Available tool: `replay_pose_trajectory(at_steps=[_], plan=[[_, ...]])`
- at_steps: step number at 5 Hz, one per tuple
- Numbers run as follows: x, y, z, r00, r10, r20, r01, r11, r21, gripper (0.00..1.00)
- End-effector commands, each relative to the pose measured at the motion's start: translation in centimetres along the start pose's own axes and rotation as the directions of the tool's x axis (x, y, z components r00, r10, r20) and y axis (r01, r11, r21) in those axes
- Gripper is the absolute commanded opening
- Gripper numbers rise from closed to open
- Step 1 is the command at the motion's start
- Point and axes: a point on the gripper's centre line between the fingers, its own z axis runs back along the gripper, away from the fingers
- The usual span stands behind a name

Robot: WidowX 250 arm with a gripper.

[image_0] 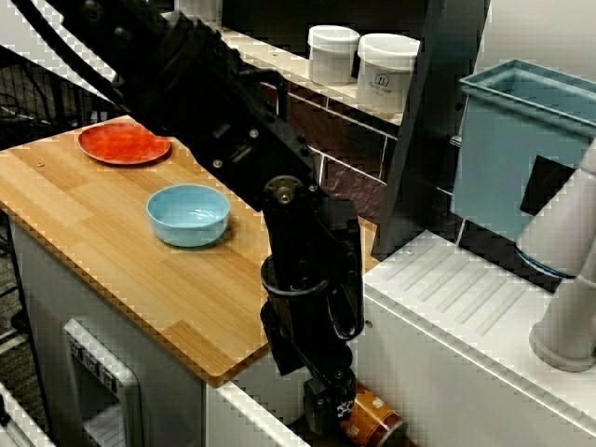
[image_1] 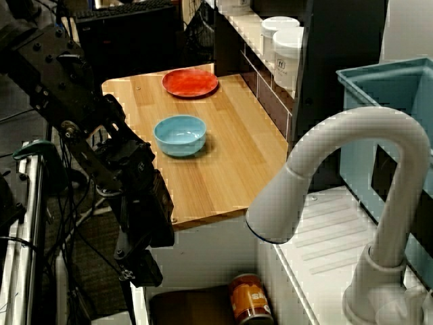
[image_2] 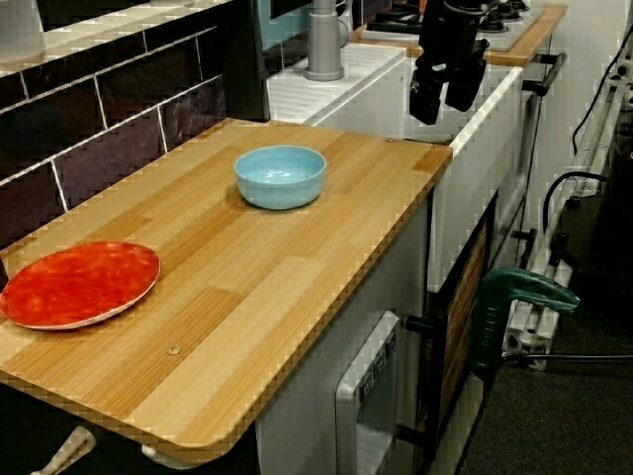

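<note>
In the view from above the counter my black gripper (image_0: 322, 410) hangs low over the sink, beside an orange can (image_0: 374, 419) lying on its side at the sink's bottom. The view past the faucet shows the gripper (image_1: 140, 271) left of the can (image_1: 248, 298) with a clear gap between them. Looking along the counter, the gripper (image_2: 444, 97) stands open with nothing between its fingers (image_2: 423, 101). A light blue bowl (image_0: 188, 214) and a red plate (image_0: 123, 143) rest on the wooden counter (image_0: 140, 279), behind the arm.
A white faucet (image_1: 338, 156) arches over the sink from the right. Beside the sink lies a white ribbed drainboard (image_0: 466, 298). A blue bin (image_0: 503, 140) stands behind it, and two white jars (image_0: 386, 70) sit on the back ledge.
</note>
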Motion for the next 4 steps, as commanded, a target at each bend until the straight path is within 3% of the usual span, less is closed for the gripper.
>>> replay_pose_trajectory(at_steps=[1, 2, 4], plan=[[0.0, 0.0, 0.0, 1.0, 0.0, 0.0, 0.0, 1.0, 0.0, 1.0], [0.6, 2.5, 1.1, 0.999, 0.041, 0.019, -0.041, 0.999, -0.003, 1.0], [1.8, 9.6, 5.8, 0.985, 0.158, 0.067, -0.16, 0.987, 0.03, 1.0]])
